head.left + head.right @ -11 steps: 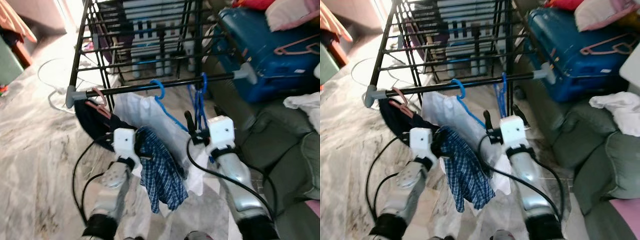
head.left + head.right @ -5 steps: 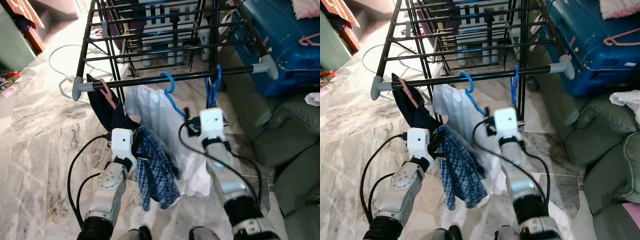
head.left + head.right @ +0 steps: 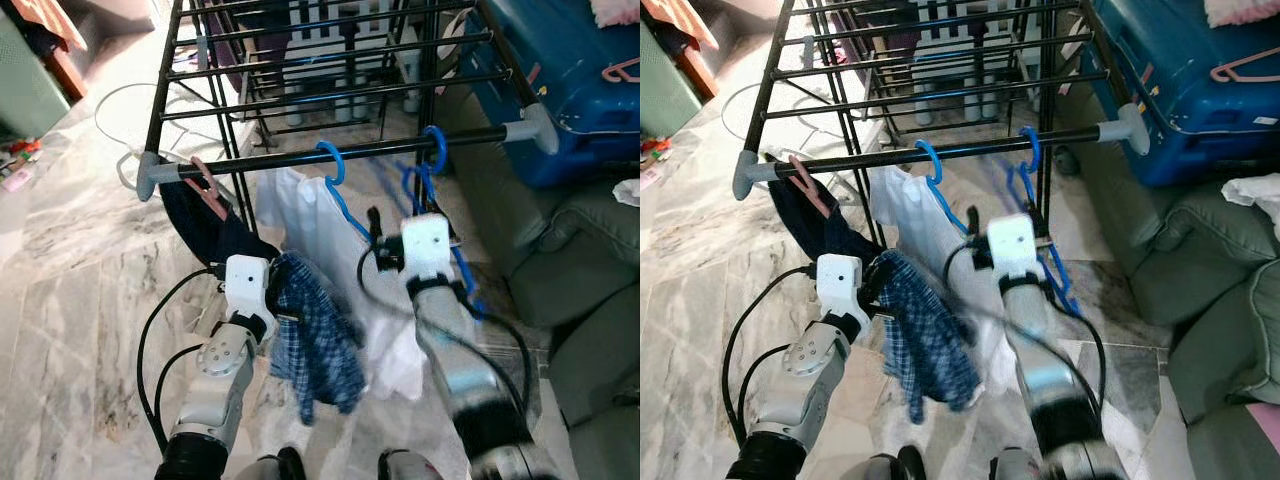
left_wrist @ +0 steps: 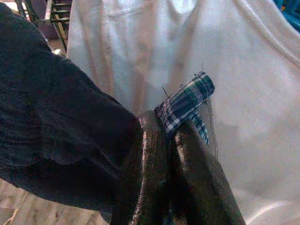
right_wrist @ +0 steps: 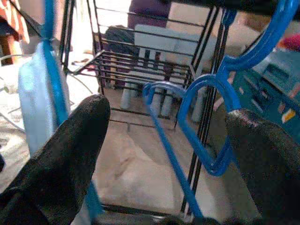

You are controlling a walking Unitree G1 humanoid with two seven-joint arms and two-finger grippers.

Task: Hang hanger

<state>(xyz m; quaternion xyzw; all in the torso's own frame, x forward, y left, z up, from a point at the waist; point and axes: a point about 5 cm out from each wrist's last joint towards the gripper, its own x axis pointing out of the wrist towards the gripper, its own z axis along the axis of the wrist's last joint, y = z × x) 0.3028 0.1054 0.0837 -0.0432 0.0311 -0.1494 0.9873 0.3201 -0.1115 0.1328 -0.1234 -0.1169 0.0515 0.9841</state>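
Observation:
An empty blue hanger (image 3: 433, 160) is hooked on the black rail (image 3: 250, 165) of the drying rack, its lower part blurred beside my right arm. My right gripper (image 3: 405, 218) is just below the rail, open, and the hanger (image 5: 220, 98) hangs between and beyond its fingers (image 5: 70, 150). A white shirt (image 3: 310, 215) on another blue hanger and a dark garment (image 3: 205, 225) on a pink hanger hang on the same rail. Lower down, my left gripper (image 4: 173, 129) is shut on a blue plaid shirt (image 3: 315, 340).
A blue suitcase (image 3: 570, 90) with a pink hanger (image 3: 620, 70) on it stands at the right, above a green sofa (image 3: 590, 290). A white cable (image 3: 110, 110) lies on the marble floor at the left. The rack's black bars (image 3: 320, 70) stretch away behind the rail.
The camera has shifted. The blue hanger stays hooked on the rail and now looks blurred, as does my right arm below it. My left gripper still holds the plaid shirt.

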